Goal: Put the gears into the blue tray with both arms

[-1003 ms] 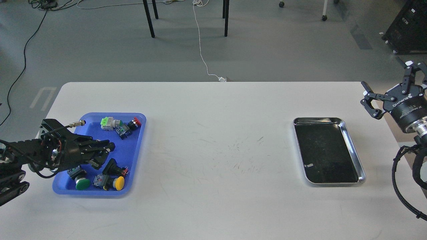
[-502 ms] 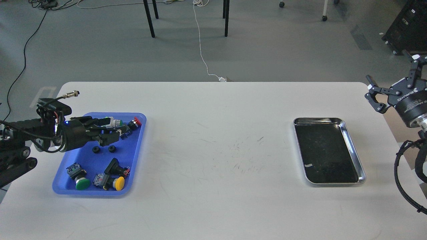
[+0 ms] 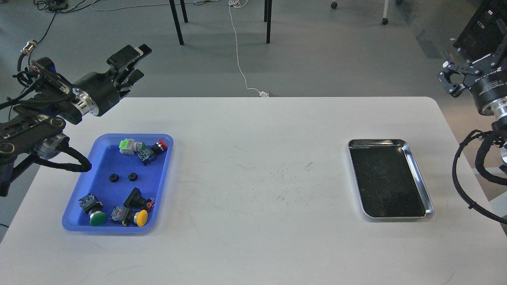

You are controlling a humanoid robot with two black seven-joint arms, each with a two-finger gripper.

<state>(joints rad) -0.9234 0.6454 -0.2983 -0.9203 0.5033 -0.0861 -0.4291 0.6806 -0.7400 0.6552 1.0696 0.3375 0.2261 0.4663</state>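
The white tabletop (image 3: 253, 190) carries two trays. Below and just right of the left gripper (image 3: 132, 63), which hangs raised with fingers slightly spread and empty, lies the blue tray (image 3: 95, 158), probably because its load is delivered. Inside sit several push-button switches (image 3: 134, 215) and, mid-tray, the two gears (image 3: 123, 177), side by side and apart. The steel tray (image 3: 429, 206), below and left of the right gripper (image 3: 461, 75), holds nothing visible. That gripper hovers beyond the tabletop's edge, spread wide, empty.

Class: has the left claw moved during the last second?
Yes. The left claw rose off the blue tray to beyond the table's far edge.
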